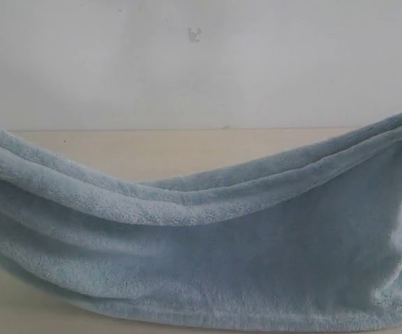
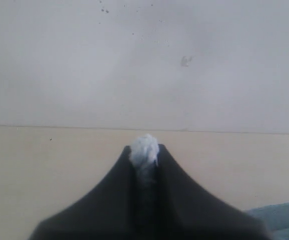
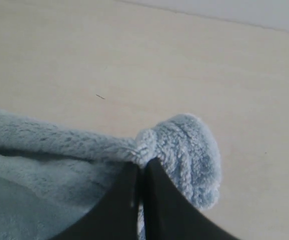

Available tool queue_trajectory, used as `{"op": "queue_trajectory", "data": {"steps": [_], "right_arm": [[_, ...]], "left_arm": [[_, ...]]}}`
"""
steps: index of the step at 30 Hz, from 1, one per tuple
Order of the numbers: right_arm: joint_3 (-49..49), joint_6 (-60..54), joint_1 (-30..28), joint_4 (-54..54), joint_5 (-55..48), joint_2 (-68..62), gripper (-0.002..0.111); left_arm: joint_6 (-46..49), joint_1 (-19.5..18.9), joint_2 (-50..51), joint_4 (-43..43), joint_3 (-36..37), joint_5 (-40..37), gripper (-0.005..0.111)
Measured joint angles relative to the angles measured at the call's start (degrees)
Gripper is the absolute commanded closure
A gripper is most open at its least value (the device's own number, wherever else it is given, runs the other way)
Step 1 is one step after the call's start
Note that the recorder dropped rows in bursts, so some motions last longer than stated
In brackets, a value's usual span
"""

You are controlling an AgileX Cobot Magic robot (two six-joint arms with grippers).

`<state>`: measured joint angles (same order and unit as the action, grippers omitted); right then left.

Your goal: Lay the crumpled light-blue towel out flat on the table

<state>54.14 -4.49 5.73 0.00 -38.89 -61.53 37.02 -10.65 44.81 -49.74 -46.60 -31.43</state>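
Beige table [image 1: 187, 149], towel [image 1: 208, 264] sagging, wrist views show jaws pinching it

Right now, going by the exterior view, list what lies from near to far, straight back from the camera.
Bare strip of table → towel, sagging in a band across the whole view → more of the table beyond it → pale wall.
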Motion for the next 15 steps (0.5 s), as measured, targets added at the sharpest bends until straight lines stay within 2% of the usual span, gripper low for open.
{"op": "queue_trajectory", "data": {"steps": [5, 15], "right_arm": [[0.0, 0.1, 0.0, 0.0, -6.8, 9.7, 0.108], [0.0, 0.7, 0.0, 0.3, -13.8, 21.4, 0.108]], "left_arm": [[-12.4, 0.0, -5.4, 13.5, 0.0, -3.9, 0.103], [-25.2, 1.4, -13.7, 26.3, 0.0, -9.9, 0.103]]}}
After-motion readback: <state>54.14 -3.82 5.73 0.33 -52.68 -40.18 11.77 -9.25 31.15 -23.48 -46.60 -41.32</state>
